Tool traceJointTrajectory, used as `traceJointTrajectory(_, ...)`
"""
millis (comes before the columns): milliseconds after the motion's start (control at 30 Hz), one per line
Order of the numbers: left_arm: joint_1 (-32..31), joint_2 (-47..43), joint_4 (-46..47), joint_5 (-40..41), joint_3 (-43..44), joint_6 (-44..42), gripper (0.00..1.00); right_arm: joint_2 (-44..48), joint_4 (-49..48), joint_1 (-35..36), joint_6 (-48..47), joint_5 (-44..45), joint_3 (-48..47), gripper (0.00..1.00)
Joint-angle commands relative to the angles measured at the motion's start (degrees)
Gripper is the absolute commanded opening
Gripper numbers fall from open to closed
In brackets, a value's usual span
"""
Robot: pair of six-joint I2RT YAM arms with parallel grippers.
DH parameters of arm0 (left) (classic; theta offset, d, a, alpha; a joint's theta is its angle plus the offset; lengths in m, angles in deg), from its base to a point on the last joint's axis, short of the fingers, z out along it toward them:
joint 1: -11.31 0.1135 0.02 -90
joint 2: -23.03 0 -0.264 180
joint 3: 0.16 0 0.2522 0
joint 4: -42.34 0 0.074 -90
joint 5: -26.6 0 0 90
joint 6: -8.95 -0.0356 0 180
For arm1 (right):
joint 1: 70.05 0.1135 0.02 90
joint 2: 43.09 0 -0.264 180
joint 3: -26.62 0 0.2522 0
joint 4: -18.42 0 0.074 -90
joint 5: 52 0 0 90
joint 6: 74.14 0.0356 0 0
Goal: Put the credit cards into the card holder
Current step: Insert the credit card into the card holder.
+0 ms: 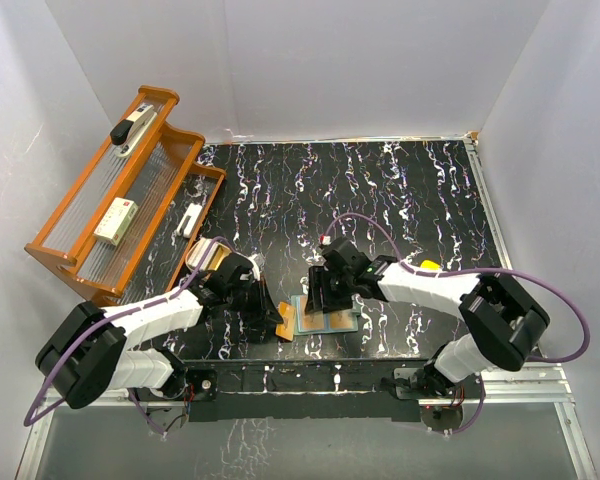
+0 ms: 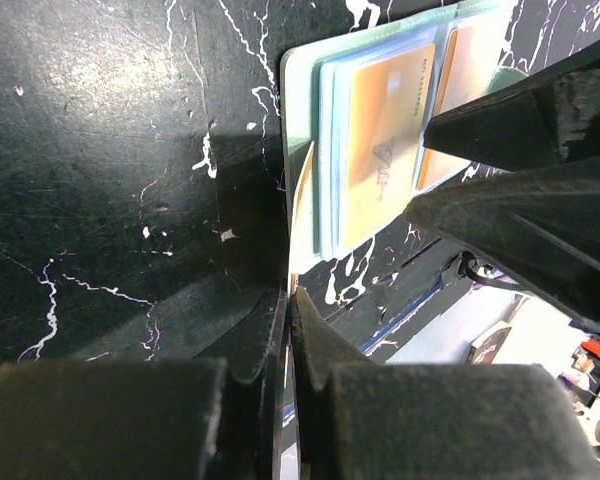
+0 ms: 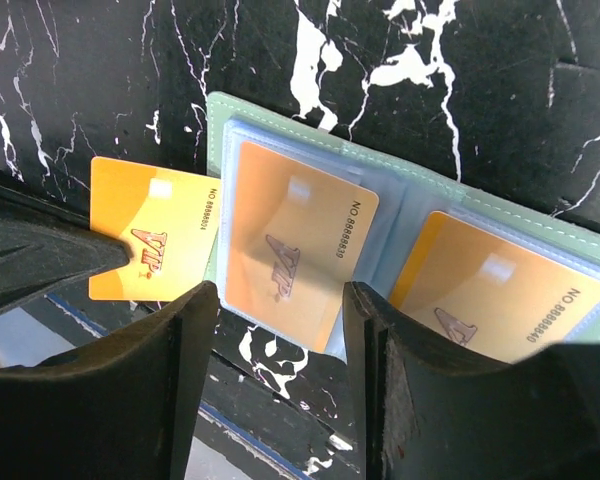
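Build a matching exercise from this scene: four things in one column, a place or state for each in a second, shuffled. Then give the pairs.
Column one
1. loose orange card
2. card holder
3. right gripper
4. stapler

Column two
A. on the top shelf of the wooden rack
B. open, over the card holder
C. pinched in the left gripper, beside the holder
D. lying open on the table

Pairs: 1-C, 2-D, 3-B, 4-A

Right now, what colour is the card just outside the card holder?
Orange, with a dark VIP mark; the card shows best in the right wrist view.
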Motion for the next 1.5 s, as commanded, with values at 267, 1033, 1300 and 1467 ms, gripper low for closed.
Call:
traceJointTrajectory(267, -0.3, -3.8, -3.2, 3.1, 0.3, 0.6, 0.00, 4.6, 14.3, 6.7, 3.2, 19.3, -12.6, 0.62)
traceJointTrajectory(1033, -0.4, -3.1, -2.9, 2.8, 0.0, 0.4, 0.00, -8.1, 16.6, 15.0, 6.0, 30.0, -19.0, 0.68)
traceJointTrajectory(1300, -0.4, -4.3, -3.2, 3.4, -0.7, 0.9, 0.00, -8.2, 13.8, 15.0, 6.0, 28.9, -16.5, 0.69)
traceJointTrajectory(1467, -0.4, -3.9, -3.7, 3.3, 0.1, 0.7, 0.00, -8.9, 12.6, 15.0, 5.6, 28.5, -15.7, 0.69)
